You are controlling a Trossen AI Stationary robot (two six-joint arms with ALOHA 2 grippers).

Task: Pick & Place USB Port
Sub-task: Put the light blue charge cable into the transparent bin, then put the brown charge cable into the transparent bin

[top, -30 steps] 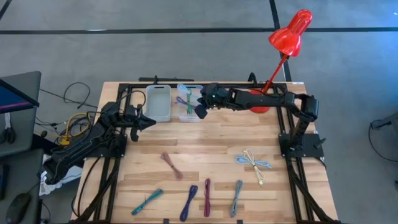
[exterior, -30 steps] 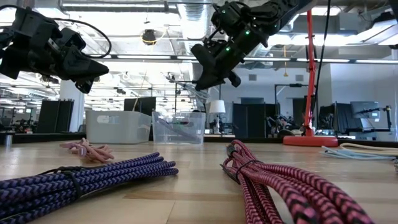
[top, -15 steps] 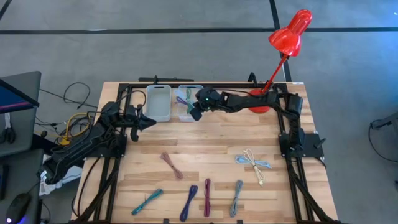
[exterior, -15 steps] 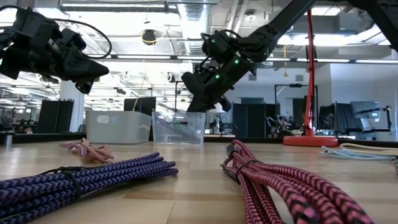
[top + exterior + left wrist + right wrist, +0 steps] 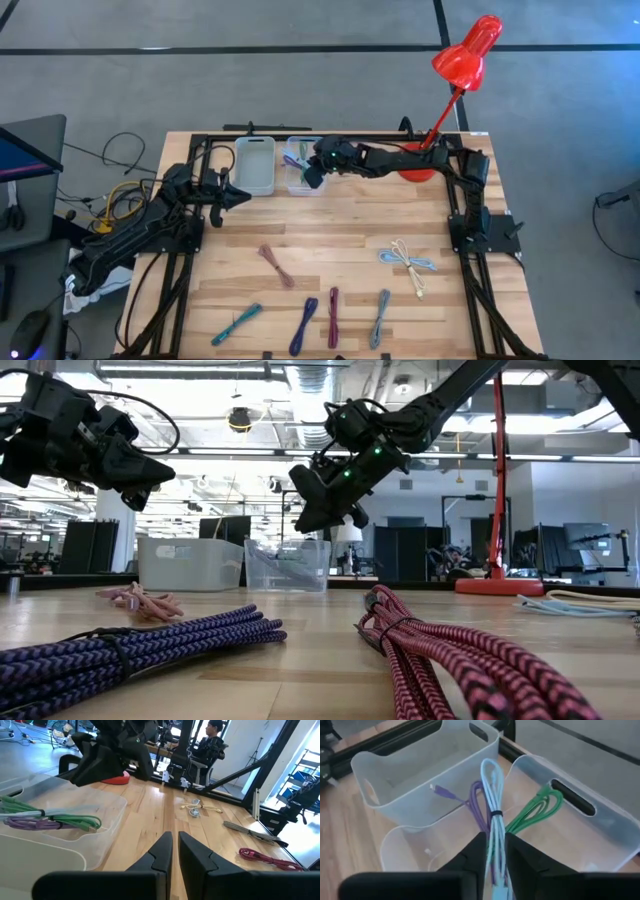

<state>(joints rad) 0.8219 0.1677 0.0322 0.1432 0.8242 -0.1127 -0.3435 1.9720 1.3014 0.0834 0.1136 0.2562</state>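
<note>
Releasing light-blue cable [image 5: 492,815], clear bin [image 5: 600,827] below

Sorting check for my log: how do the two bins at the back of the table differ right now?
The clear bin holds a green and a purple cable; the frosted bin beside it looks empty. The right gripper, letting go of a light blue cable, hangs over the clear bin, while nothing hangs over the frosted bin. The left gripper waits apart. Both bins are open-topped plastic with handle slots.
</note>
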